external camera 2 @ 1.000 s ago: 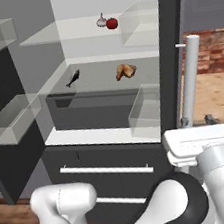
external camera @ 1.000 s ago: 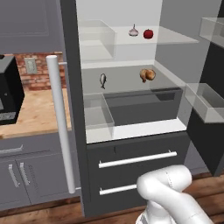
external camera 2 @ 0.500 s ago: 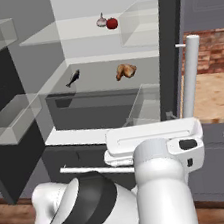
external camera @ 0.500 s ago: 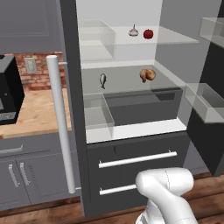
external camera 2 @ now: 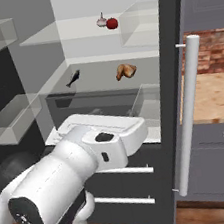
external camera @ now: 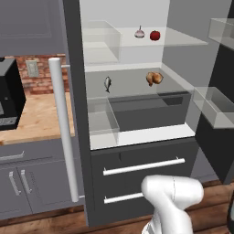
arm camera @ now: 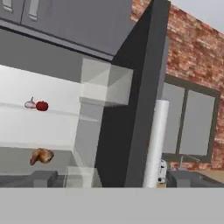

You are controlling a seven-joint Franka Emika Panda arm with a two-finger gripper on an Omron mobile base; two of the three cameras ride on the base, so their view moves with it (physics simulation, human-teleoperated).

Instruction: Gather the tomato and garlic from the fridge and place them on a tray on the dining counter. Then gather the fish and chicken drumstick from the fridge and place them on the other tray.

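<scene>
The open fridge holds all four foods. On the top shelf the garlic lies just left of the red tomato; from the other side the garlic and tomato again sit close together. One shelf down lie the dark fish and the brown chicken drumstick. The hand view catches the tomato and drumstick at its left. My arm's white hand hovers before the fridge just above the upper drawer, fingers hidden behind it. Trays and dining counter are out of view.
The fridge's long white door handle stands left of the opening. A wooden counter with a black appliance lies beyond it. Clear door bins hang at the right. Two dark drawers sit below the shelves.
My arm has swung up and across in the right base view, bringing the hand in front of the fridge's lower part. The foods have not moved.
</scene>
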